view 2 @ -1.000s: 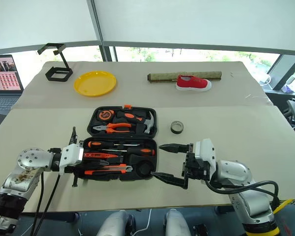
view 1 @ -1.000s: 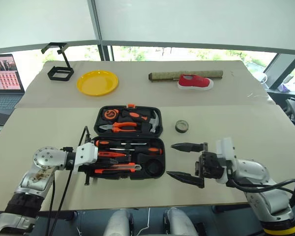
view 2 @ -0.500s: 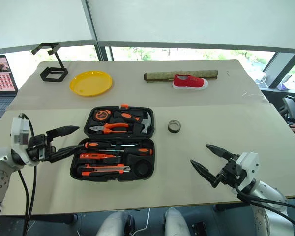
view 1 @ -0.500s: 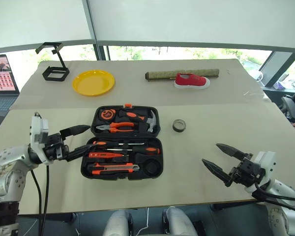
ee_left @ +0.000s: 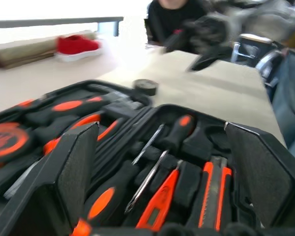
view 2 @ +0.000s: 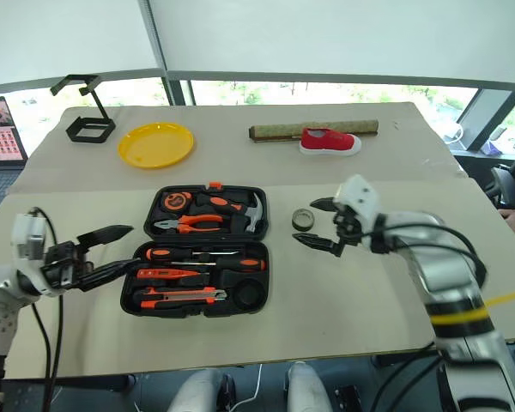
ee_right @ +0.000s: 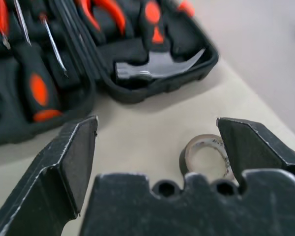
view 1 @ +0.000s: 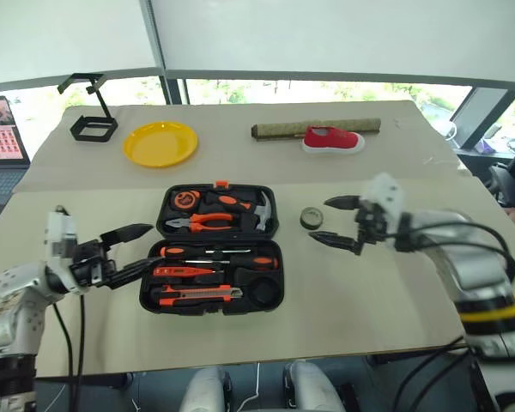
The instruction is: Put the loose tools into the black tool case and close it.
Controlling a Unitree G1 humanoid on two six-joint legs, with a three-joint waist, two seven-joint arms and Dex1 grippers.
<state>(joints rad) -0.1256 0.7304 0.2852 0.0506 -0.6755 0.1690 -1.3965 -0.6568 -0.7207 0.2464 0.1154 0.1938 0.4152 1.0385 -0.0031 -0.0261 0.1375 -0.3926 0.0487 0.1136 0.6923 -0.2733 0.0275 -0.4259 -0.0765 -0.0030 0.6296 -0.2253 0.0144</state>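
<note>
Moulded black plastic tool case [view 1: 215,249] lies open beside ring-shaped tape roll [view 1: 310,218].

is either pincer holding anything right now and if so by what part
Nothing is held. The left pincer is open beside the black tool case; the right pincer is open next to the roll of tape, not gripping it.

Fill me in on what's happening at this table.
A robot is packing tools into an open black tool case. The screwdrivers and utility knife already lie in its slots. The roll of tape sits on the table beside the case, and the open right gripper hovers next to it. The open left gripper holds nothing.
</note>
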